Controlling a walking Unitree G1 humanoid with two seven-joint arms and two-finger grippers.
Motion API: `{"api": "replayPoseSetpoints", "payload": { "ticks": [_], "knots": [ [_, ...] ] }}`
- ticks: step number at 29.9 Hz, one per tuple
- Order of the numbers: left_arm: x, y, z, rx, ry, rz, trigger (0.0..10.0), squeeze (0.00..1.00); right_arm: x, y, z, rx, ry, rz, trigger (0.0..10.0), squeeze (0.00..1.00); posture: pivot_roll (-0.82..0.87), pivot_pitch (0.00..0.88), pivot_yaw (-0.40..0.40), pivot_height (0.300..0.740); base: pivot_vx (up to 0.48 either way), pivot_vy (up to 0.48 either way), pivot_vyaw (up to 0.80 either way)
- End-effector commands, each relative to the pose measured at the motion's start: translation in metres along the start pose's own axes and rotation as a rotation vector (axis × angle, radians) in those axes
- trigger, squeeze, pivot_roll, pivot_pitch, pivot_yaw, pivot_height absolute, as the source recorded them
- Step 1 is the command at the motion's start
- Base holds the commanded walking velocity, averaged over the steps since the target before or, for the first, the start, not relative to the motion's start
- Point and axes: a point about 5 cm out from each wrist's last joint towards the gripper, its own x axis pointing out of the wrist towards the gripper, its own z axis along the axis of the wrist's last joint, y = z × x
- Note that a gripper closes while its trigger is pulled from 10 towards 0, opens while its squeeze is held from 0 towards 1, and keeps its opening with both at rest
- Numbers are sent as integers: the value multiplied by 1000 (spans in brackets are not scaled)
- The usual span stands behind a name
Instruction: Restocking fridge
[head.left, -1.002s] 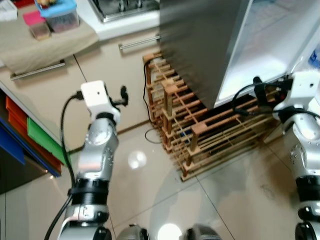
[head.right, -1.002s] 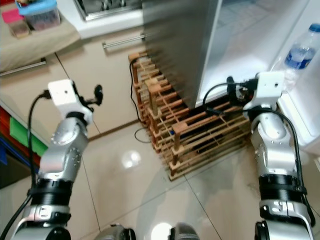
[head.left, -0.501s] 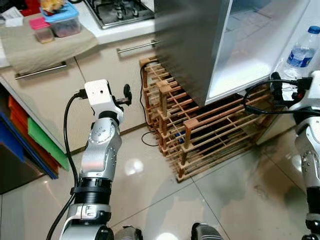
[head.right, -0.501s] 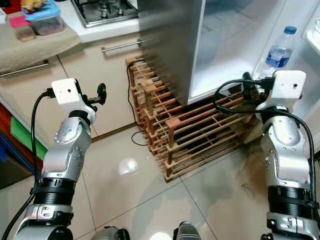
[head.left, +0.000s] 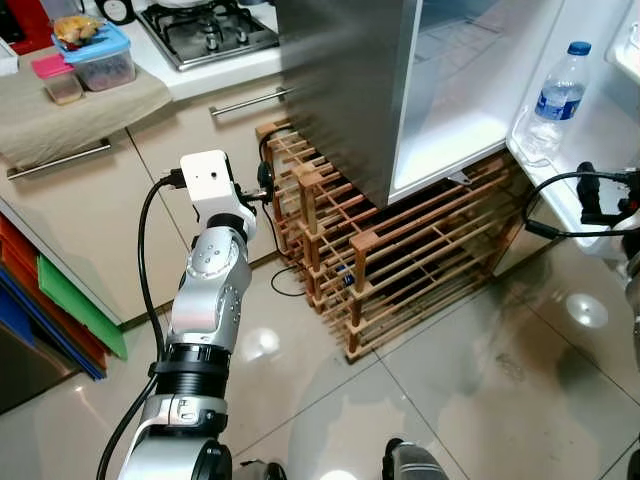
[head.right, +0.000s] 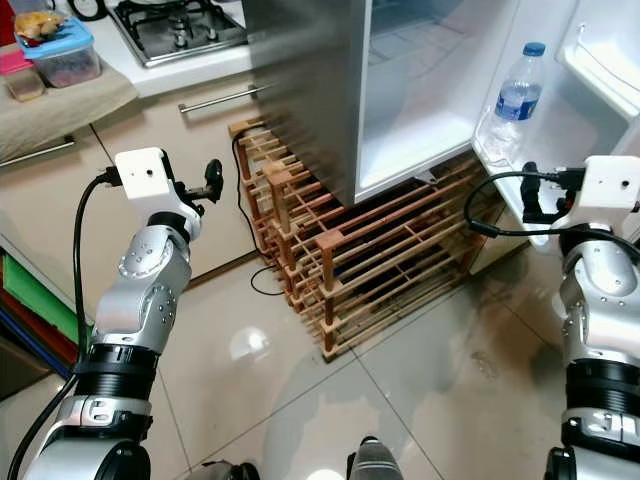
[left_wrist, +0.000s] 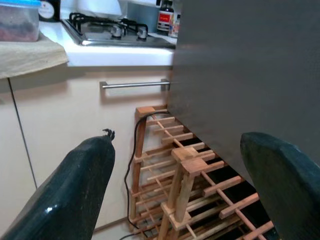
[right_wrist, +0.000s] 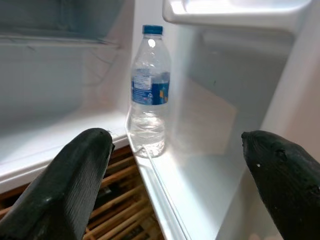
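The fridge (head.left: 340, 90) stands open, its white inside (head.right: 420, 90) lit and bare at the bottom. A clear water bottle (head.right: 510, 100) with a blue cap and label stands upright on the lower door shelf (right_wrist: 165, 175). My right gripper (right_wrist: 175, 185) is open, held a short way in front of the bottle (right_wrist: 149, 95) and not touching it. My left gripper (left_wrist: 175, 190) is open and holds nothing. It is raised before the fridge's grey side, pointing at the cabinet and rack.
A wooden slatted rack (head.left: 400, 260) sits on the tiled floor under and beside the fridge, with a black cable (head.left: 275, 285) behind it. To the left are beige cabinets with a bar handle (head.left: 250, 100), a hob (head.left: 205, 30) and lidded food tubs (head.left: 95, 55) on a cloth.
The whole view has swung toward the fridge, so the bottle and door shelf now sit well inside the picture. Both arms stay raised with fingers apart.
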Motion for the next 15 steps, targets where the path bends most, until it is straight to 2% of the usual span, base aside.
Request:
{"api": "replayPoseSetpoints", "payload": {
  "ticks": [1, 4, 5, 8, 9, 11, 12, 13, 14, 15],
  "knots": [
    [0, 4, 2, 9, -5, 10, 10000, 0, 2, -2, -4, -11, 8, 5, 10000, 0, -179, 66, 103, 740, 0, 0, 0],
    [0, 8, 3, 14, -6, 17, 10000, 0, 3, -8, -9, -56, 30, -8, 10000, 0, -170, 71, 106, 740, 0, 0, 0],
    [0, 8, 4, 14, -6, 17, 10000, 0, 2, -16, -12, -103, 46, -39, 10000, 0, -166, 73, 107, 740, 0, 0, 0],
    [-1, 9, 4, 15, -6, 18, 10000, 0, 2, -20, -13, -135, 56, -60, 10000, 0, -163, 75, 108, 740, 0, 0, 0],
    [-1, 9, 4, 16, -5, 17, 10000, 0, -1, -34, -13, -256, 74, -138, 10000, 0, -161, 79, 111, 740, 0, 0, 0],
    [-2, 10, 3, 20, 1, 14, 10000, 0, -9, -77, 5, -522, 37, -351, 10000, 0, -162, 84, 117, 740, 0, 0, 0],
    [-2, 10, 3, 22, 3, 13, 10000, 0, -13, -90, 14, -592, 7, -418, 10000, 0, -165, 86, 120, 740, 0, 0, 0],
    [-1, 9, 3, 25, 7, 8, 10000, 0, -15, -99, 29, -564, -59, -449, 10000, 0, -168, 87, 123, 740, 0, 0, 0],
    [-1, 9, 3, 25, 7, 8, 10000, 0, -15, -99, 29, -564, -59, -449, 10000, 0, -168, 87, 123, 740, 0, 0, 0],
    [0, 8, 2, 25, 10, 4, 10000, 0, -14, -97, 33, -513, -95, -426, 10000, 0, -172, 88, 125, 740, 0, 0, 0]
  ]
}}
